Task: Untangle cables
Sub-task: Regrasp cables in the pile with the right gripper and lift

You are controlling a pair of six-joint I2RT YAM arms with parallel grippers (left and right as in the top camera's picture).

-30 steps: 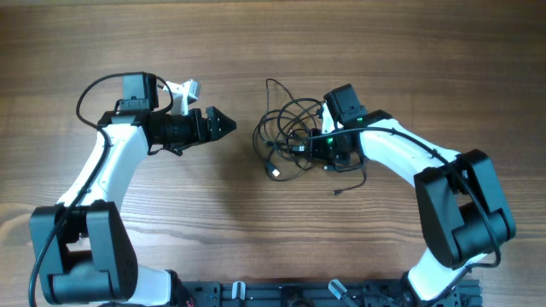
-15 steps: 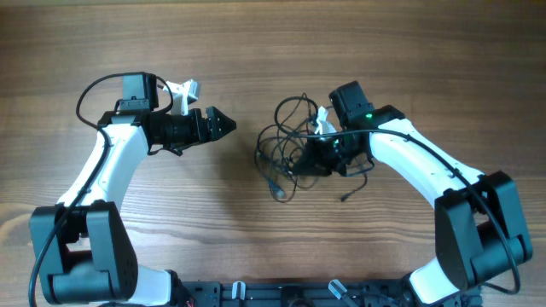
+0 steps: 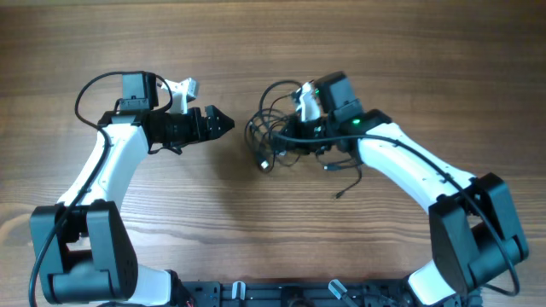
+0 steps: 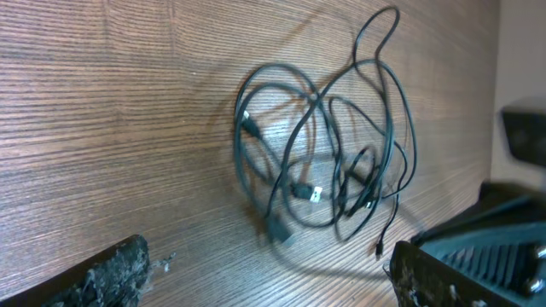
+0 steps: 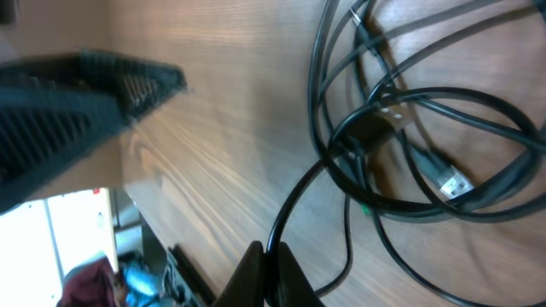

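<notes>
The cables [image 3: 271,141] hang in a tangle from the right gripper, above the wooden table [image 3: 426,51], between the two arms. The right gripper [image 5: 266,256] is pinched tight on one strand of them, its wrist covering the tangle's right side from overhead. The left gripper [image 3: 223,124] gapes wide just left of the tangle, touching nothing.

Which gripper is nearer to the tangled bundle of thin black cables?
Right. The right gripper is at the cable bundle, shut on a strand; the left gripper hangs open to its left, not touching it.
</notes>
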